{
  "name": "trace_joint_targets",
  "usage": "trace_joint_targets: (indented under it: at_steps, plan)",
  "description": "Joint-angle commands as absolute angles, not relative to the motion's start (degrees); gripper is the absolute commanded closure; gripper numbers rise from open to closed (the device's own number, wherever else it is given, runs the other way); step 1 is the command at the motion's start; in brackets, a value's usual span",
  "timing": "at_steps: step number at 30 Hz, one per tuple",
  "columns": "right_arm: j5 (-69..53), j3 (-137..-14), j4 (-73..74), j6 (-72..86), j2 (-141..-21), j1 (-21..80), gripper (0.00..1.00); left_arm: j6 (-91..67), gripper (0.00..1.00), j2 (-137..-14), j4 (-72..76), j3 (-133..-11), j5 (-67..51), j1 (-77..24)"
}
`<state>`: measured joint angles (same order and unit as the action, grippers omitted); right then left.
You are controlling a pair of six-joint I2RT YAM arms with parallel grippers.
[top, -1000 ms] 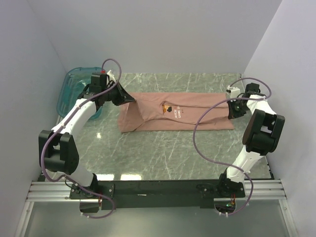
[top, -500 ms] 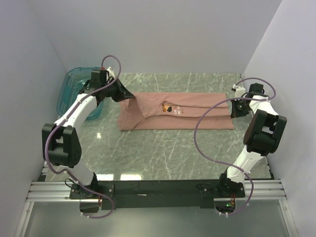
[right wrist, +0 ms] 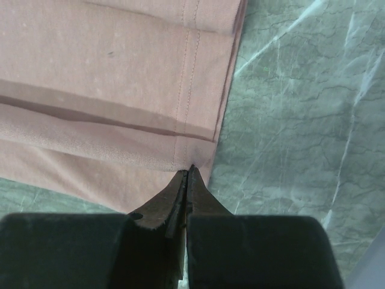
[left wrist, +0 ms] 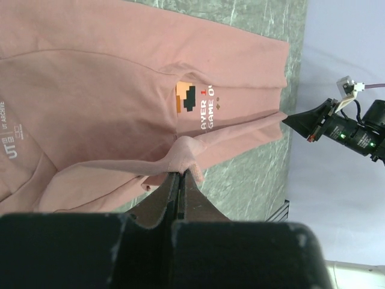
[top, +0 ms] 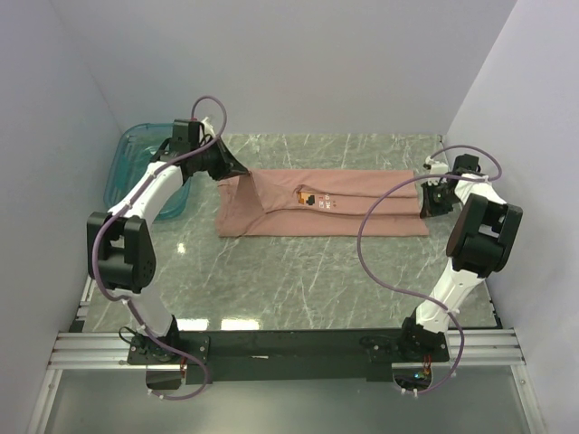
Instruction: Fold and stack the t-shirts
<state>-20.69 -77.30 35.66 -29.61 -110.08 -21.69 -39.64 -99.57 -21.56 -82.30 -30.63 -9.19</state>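
Note:
The dusty-pink t-shirt [top: 353, 212] lies folded lengthwise into a long band across the back of the table, its pixel figure and white text [top: 312, 199] facing up. My left gripper [top: 241, 173] is shut on a raised fold at the band's back left corner. In the left wrist view the jaws [left wrist: 180, 173] pinch a bunched fold of the shirt [left wrist: 90, 90]. My right gripper [top: 423, 197] is shut on the hem at the band's right end. In the right wrist view the tips [right wrist: 191, 168] pinch the edge of the layered hem [right wrist: 108, 72].
A translucent teal bin [top: 127, 167] stands at the back left, beside the left arm. The green marble table [top: 298, 280] runs bare from the shirt to the front rail. White walls close in on three sides. The right gripper also shows in the left wrist view [left wrist: 307, 122].
My left gripper has moved slightly toward the back wall, still holding the shirt's left corner up. My right gripper has barely moved, still holding the hem.

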Motion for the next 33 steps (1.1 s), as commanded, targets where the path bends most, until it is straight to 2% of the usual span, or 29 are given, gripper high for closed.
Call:
trace_joint_targets:
  at_steps: [1,26,28,29,33]
  plan:
    - [-21.27,-80.68,34.54,-28.83,-110.65,-22.06,1.00,-37.88,0.99,-101.07,-21.44,-86.04,-31.82,-8.96]
    - [-19.69,-81.91,33.05,-26.63,-112.94,-21.80,1.00,-35.25,0.99,-110.03,-26.01,-95.88,-31.02,-9.05]
    - [-19.25,-81.83,32.61,-26.02,-112.68,-21.62,0.94,-35.16,0.99,-110.56,-26.28,-96.50,-31.20,-8.96]
    - [-19.16,-81.83,32.43,-25.75,-112.59,-21.62,0.86,-34.98,0.99,-111.09,-26.45,-96.94,-31.29,-8.96]
    - [-18.90,-81.48,31.38,-24.79,-111.01,-21.62,0.70,-34.63,0.99,-112.67,-27.07,-98.26,-31.38,-8.96]
